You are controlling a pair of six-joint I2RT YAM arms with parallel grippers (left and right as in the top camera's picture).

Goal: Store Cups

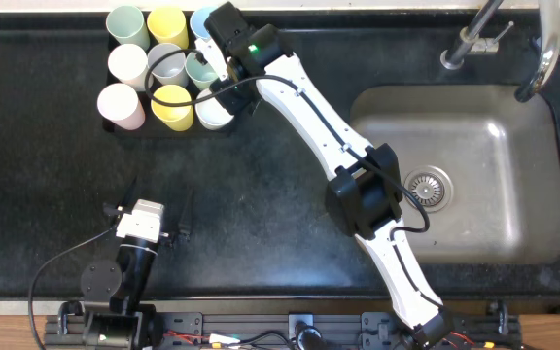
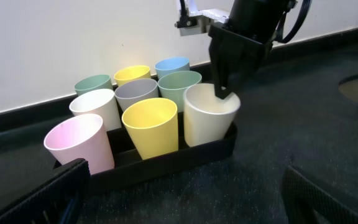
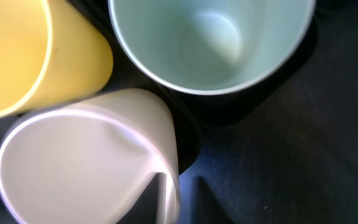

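Observation:
A black tray (image 1: 185, 129) (image 2: 166, 165) at the counter's back left holds several upright cups in pink, yellow, white, grey, mint and blue. The white cup (image 1: 212, 115) (image 2: 207, 121) (image 3: 73, 162) stands in the front slot nearest the sink, beside a yellow cup (image 2: 151, 127) and in front of a mint cup (image 3: 210, 43). My right gripper (image 1: 225, 94) (image 2: 224, 92) (image 3: 179, 199) is over this cup's rim, one finger inside and one outside, opening around its wall. My left gripper (image 1: 157, 201) (image 2: 185, 199) is raised above the counter in front of the tray, open and holding nothing.
A steel sink (image 1: 474, 175) with a faucet (image 1: 474, 39) takes up the right side. The right arm (image 1: 309, 107) stretches diagonally across the dark counter (image 1: 261, 224) from its base to the tray. A pale wall backs the tray.

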